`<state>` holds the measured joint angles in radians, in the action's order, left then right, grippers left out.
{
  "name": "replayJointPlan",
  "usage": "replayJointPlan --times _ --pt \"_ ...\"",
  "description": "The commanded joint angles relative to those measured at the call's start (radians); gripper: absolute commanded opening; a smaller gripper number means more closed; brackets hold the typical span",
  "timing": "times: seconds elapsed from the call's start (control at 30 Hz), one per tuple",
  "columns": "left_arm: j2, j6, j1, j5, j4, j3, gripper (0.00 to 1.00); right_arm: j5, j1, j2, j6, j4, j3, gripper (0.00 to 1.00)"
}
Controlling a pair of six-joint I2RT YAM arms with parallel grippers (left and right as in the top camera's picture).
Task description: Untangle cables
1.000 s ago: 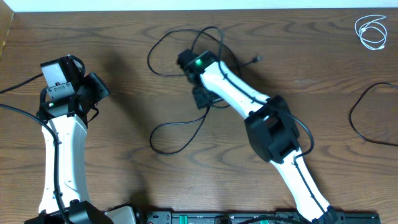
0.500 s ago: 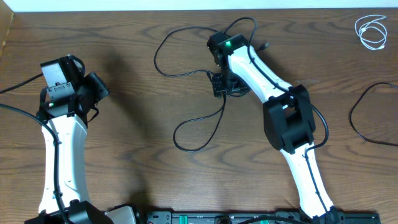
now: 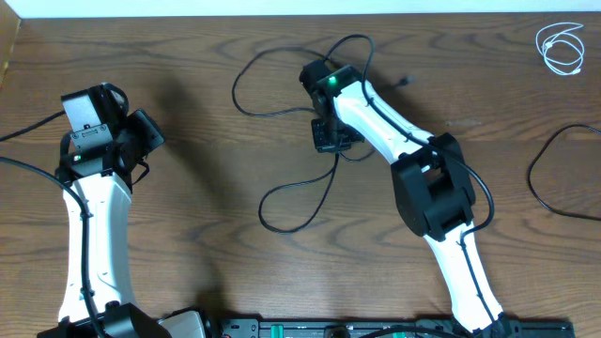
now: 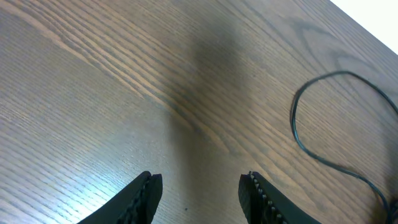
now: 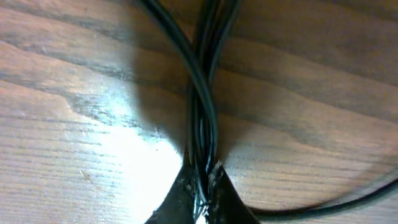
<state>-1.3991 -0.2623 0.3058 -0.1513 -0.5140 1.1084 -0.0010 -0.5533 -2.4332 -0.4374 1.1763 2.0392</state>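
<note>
A: Where do we find the black cable (image 5: 202,124)?
B: We see it sprawled across the upper middle of the overhead frame on the wooden table (image 3: 188,263): one loop toward the upper left, a plug end poking toward the upper right, and another loop lying lower, near the centre

A: And the right gripper (image 5: 202,186)?
B: We find its tips pinched together on that cable. In the right wrist view, black strands run down the middle of the frame, cross one another and vanish between the two dark tips at the bottom edge; we cannot tell how many are caught

A: What about the left gripper (image 4: 199,186)?
B: We see its fingers (image 4: 143,193) standing apart at the bottom of the left wrist view, with only bare wood between them. It sits at the left of the overhead frame, well apart from the tangle

A: And the white cable (image 3: 561,49)?
B: We spot it coiled alone in the upper right corner of the overhead frame, well apart from the black one and from both grippers
</note>
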Motion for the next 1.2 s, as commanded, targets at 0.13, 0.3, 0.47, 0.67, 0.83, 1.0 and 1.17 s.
replayJointPlan --times 0.13,0.3,0.47,0.67,0.83,1.0,1.17 --pt "-0.012 -0.006 0.003 0.002 -0.001 0.021 0.47 -0.006 0.08 0.016 0.067 0.066 0.091 0.01" --pt "-0.012 -0.006 0.003 0.002 -0.001 0.021 0.47 -0.006 0.195 0.105 0.174 0.169 0.235 0.01" --pt "-0.012 -0.006 0.003 0.001 -0.002 0.021 0.47 -0.006 0.39 0.227 0.254 0.253 0.392 0.01" --pt "-0.012 -0.006 0.003 0.001 -0.001 0.021 0.47 -0.037 0.686 0.365 0.263 0.242 0.488 0.01" --pt "-0.012 -0.006 0.002 0.001 -0.001 0.021 0.47 -0.066 0.923 0.423 0.263 0.176 0.488 0.01" --pt "-0.012 -0.068 0.002 0.001 -0.001 0.021 0.47 -0.064 1.093 0.399 0.288 0.139 0.483 0.01" --pt "-0.012 -0.095 0.002 0.001 -0.001 0.021 0.47 -0.055 1.167 0.317 0.329 0.128 0.483 0.01"
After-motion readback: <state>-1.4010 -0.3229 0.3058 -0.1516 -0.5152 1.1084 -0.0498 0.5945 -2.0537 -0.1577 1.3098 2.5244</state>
